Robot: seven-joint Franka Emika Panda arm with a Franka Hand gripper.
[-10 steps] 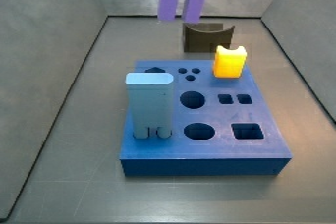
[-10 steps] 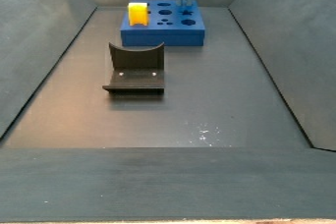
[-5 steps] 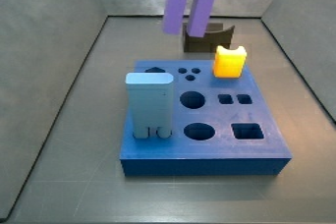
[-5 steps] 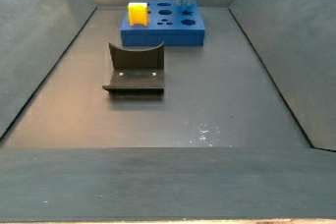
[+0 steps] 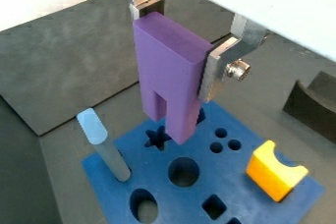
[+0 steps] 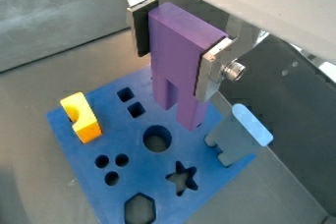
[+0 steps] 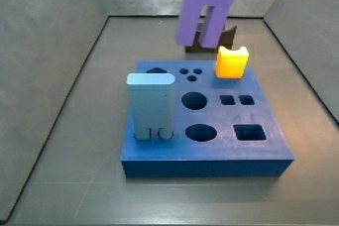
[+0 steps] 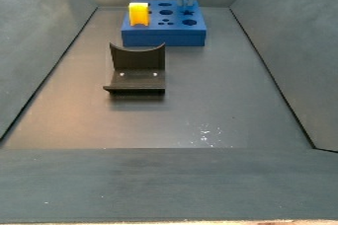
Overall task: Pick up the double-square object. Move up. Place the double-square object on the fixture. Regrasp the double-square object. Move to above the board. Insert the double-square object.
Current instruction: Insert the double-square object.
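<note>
The double-square object [image 5: 171, 76] is a lavender block with a slot in its lower end. It hangs upright, and my gripper [image 5: 184, 39] is shut on its upper part, silver fingers [image 6: 213, 71] on two opposite sides. In both wrist views it is above the royal-blue board [image 5: 226, 179]. In a side view the double-square object [image 7: 208, 7] hangs high over the board, partly hiding the dark fixture [image 7: 199, 42]; the gripper itself is cut off at the top. The fixture [image 8: 136, 68] stands on the floor, apart from the board [image 8: 165, 39].
A yellow block [image 7: 232, 61] sits in the board's far right corner. A tall light-blue block [image 7: 150, 106] stands upright on its left side. Grey sloping walls [image 7: 66, 81] enclose the floor on every side.
The double-square object has travelled with my gripper a little to the right and down, high above the board, nearer the yellow block. Nothing else has moved.
</note>
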